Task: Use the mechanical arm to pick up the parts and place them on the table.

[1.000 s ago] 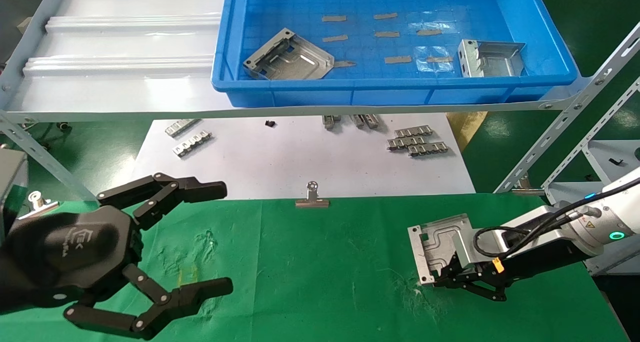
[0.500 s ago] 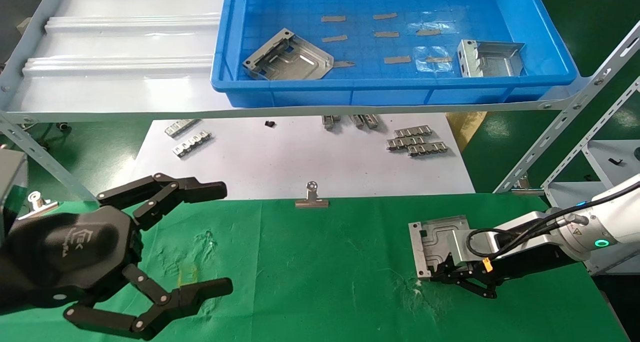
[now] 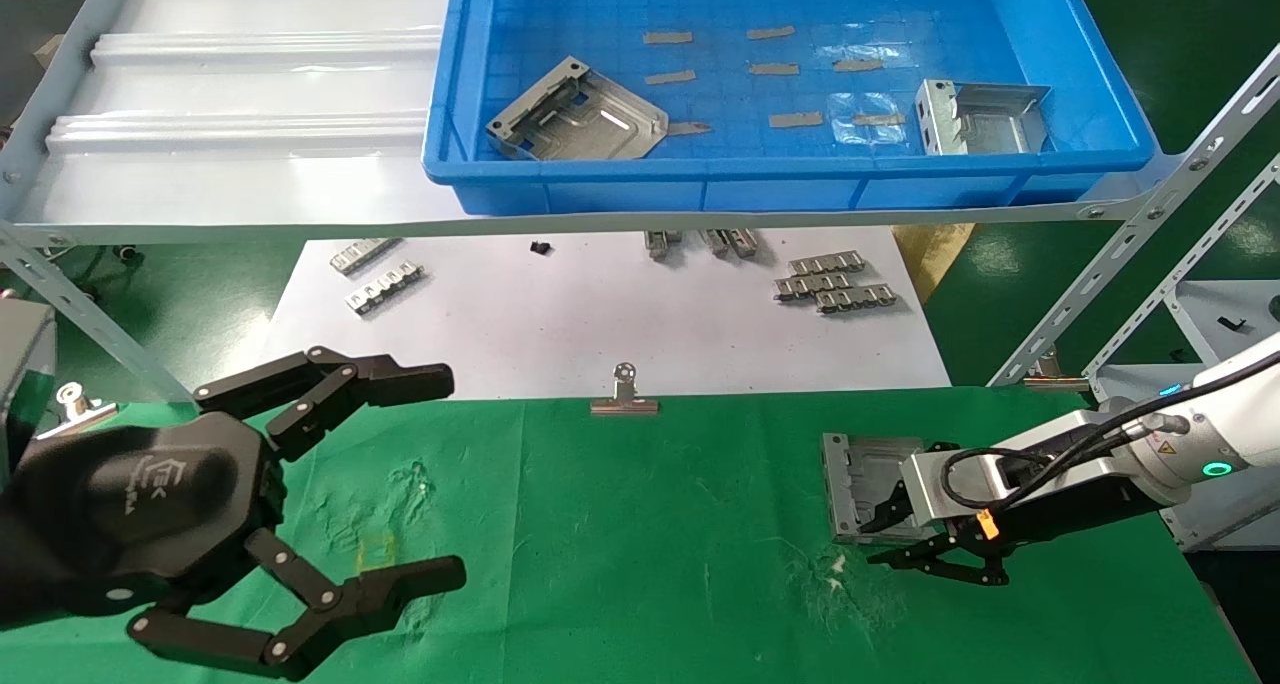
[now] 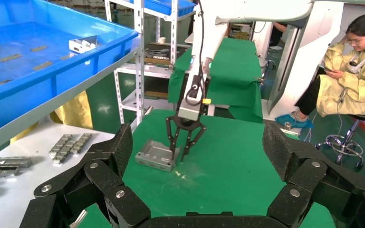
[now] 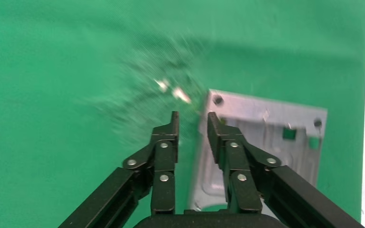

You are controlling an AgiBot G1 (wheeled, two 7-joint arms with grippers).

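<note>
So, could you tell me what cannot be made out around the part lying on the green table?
- Head view: the right gripper and its wrist box hide the right side of the part on the table.
- Head view: the shelf rail cuts off some metal strips.
- Right wrist view: the fingers cover the part's edge, so contact cannot be told.

Head view looks down over the table [image 3: 620, 544]; both wrist views, nearer, apparently share its green cloth.
</note>
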